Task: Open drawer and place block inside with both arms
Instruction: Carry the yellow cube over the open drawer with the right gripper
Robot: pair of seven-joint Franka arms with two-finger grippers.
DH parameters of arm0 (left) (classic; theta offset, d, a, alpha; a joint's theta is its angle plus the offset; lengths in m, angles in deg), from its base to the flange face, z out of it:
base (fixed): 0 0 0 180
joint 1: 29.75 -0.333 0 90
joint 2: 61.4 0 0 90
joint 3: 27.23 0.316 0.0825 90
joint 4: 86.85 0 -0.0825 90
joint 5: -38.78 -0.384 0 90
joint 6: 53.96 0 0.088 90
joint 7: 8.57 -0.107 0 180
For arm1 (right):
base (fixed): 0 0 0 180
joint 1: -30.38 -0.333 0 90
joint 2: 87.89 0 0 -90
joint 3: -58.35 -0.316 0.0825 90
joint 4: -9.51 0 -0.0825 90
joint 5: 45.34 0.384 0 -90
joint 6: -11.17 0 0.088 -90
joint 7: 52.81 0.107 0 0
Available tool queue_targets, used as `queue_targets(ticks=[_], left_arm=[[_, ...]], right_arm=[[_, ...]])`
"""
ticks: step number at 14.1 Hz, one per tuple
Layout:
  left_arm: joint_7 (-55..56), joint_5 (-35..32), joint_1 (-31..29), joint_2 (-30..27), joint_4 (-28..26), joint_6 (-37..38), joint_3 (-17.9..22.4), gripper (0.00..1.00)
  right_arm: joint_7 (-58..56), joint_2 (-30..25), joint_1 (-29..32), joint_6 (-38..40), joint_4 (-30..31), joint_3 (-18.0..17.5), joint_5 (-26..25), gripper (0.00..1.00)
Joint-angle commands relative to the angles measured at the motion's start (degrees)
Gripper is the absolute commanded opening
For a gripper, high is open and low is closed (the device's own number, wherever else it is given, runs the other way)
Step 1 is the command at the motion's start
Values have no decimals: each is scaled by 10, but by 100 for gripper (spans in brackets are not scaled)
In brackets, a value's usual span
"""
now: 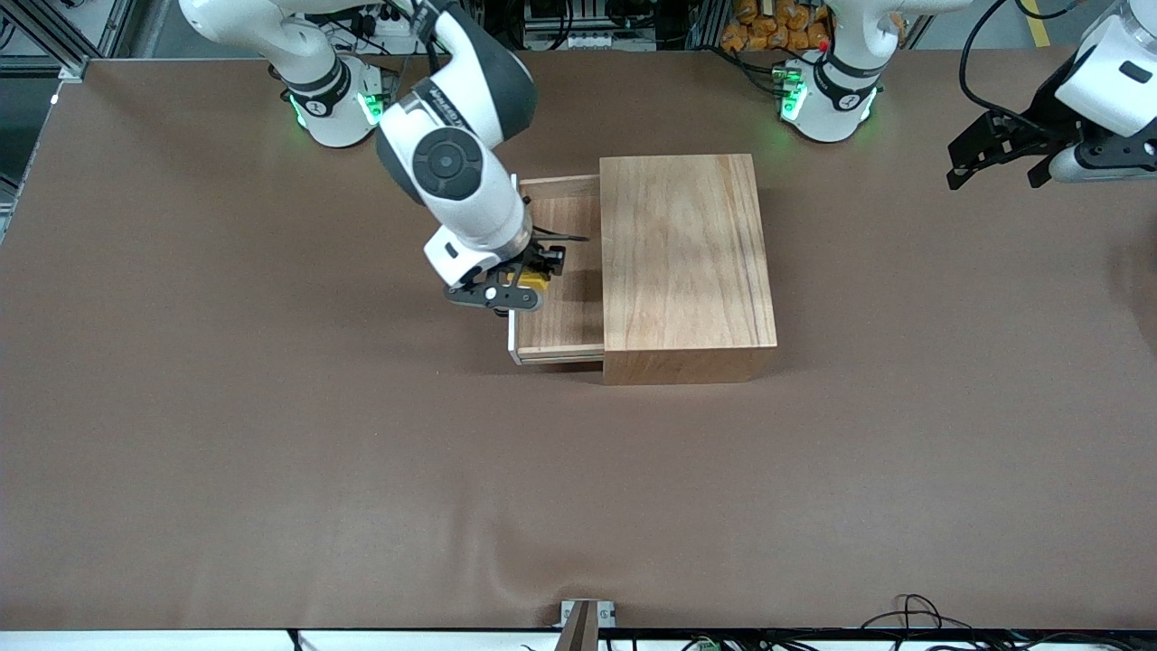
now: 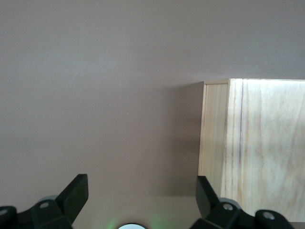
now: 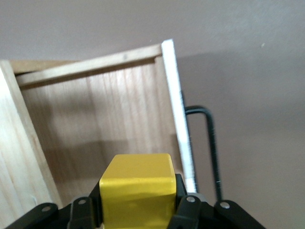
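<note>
The drawer [image 1: 556, 316] is pulled out of the wooden box [image 1: 685, 262] toward the right arm's end of the table. Its white front panel [image 3: 177, 109] and black handle [image 3: 209, 143] show in the right wrist view. My right gripper [image 1: 533, 276] is shut on the yellow block [image 1: 531, 279] and holds it over the open drawer, near the front panel. The block [image 3: 137, 188] fills the space between the fingers. My left gripper [image 1: 994, 154] is open and empty, raised off toward the left arm's end of the table. Its wrist view shows a corner of the box [image 2: 255, 143].
The brown table [image 1: 271, 434] lies bare around the box. The arms' green-lit bases [image 1: 330, 104] stand at the edge farthest from the front camera. Cables lie at the table's near edge [image 1: 913, 615].
</note>
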Motion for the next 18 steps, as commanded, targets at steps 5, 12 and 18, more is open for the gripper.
queue_targets(ticks=[5,12,18], left_arm=[[-20,9,-9,-4,7,13,-2,100],[-27,9,-15,-4,7,13,-2,100],[-27,9,-15,-4,6,13,-2,100]], right_arm=[[22,43,-40,-51,0,7,-43,18],[22,53,-53,-109,38,7,-44,27],[33,44,-50,-103,34,9,-45,100]])
